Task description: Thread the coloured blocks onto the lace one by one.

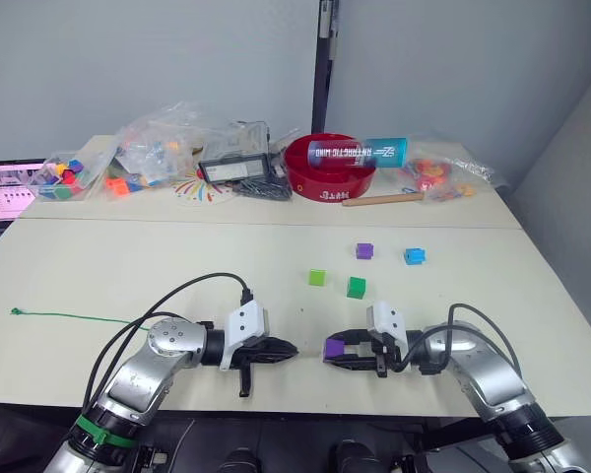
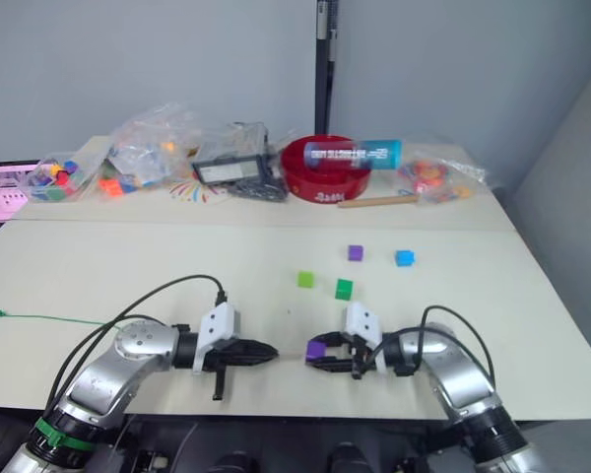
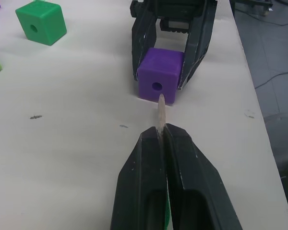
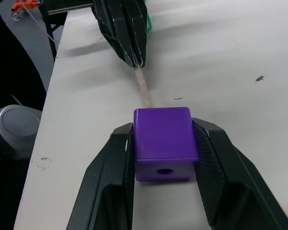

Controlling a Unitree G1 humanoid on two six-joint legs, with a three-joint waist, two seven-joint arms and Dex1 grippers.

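Purple cube [image 3: 157, 82] clamped between right gripper [image 4: 164, 165] fingers, hole facing the left gripper [image 3: 162, 132]. Left gripper pinched tight on the lace's pale tip [image 3: 161, 111], tip just at the hole. Beyond the grippers: red bowl [image 1: 327, 168] with a blue can [image 1: 360, 152] lying across its rim.

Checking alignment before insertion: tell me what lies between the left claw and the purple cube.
Only the lace's pale tip, poking from the left claw toward the purple cube; left wrist view.

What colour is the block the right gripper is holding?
Purple. The block sits between the right gripper's fingers; the right wrist view shows it best.
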